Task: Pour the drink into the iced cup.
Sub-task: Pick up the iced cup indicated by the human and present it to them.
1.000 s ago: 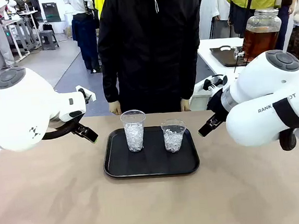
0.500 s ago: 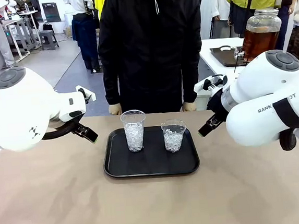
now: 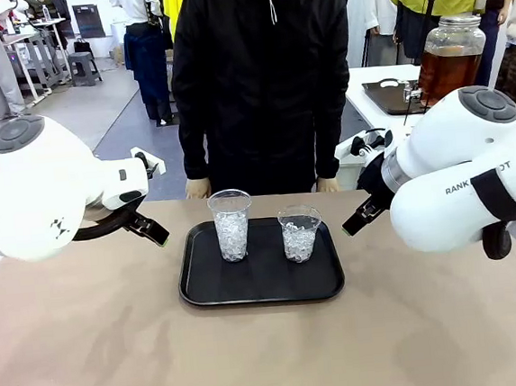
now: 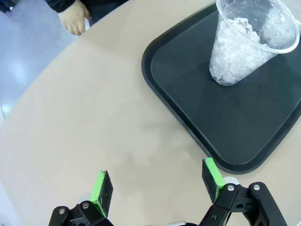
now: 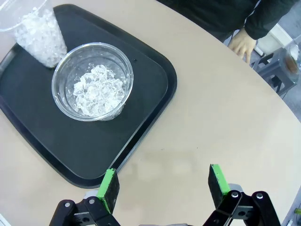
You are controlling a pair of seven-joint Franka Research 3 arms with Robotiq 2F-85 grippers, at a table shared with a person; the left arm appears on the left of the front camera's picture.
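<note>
Front view: left hand [image 3: 153, 231] largely hidden behind left arm [image 3: 41, 189]; right hand [image 3: 355, 221] likewise behind right arm [image 3: 464, 175], which also covers the lower right of the jar [image 3: 450, 36] of drink [image 3: 445, 73]. Taller cup [image 4: 244, 44] and tray [image 4: 188, 94]: cut by picture edges in 2 wrist views.

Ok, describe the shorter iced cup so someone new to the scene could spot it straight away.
Find the black tray in the middle of the tan table; two clear plastic cups of ice stand on it. Take the shorter cup on the tray's right side in the front view: its rim sits below that of the taller cup to its left.
</note>
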